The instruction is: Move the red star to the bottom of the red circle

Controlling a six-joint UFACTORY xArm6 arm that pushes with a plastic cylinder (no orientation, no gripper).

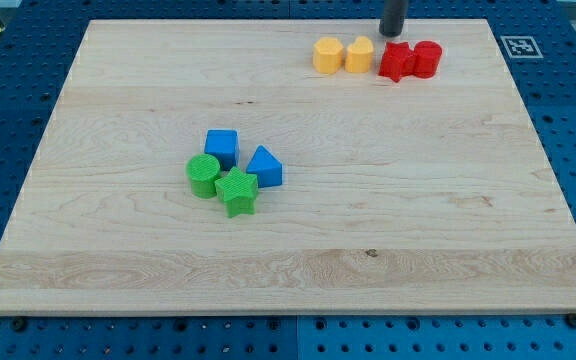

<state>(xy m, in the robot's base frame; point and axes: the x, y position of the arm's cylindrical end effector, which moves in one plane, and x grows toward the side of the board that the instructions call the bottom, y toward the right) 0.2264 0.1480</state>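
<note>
Where the board nears the view's top right, you find the red star (396,62), a squat ridged block with stubby points, touching the red circle (427,58) on its right side. My tip (393,34) stands just above the star, at its upper edge; you cannot tell whether it touches. There is no claw to open or close, only the dark rod. Left of the star sit two yellow blocks (343,55), side by side, shapes unclear. Well apart, left of centre, a blue cube (222,147), blue triangle (264,166), green circle (204,175) and green star (237,191) cluster together on the wooden board (418,230).
</note>
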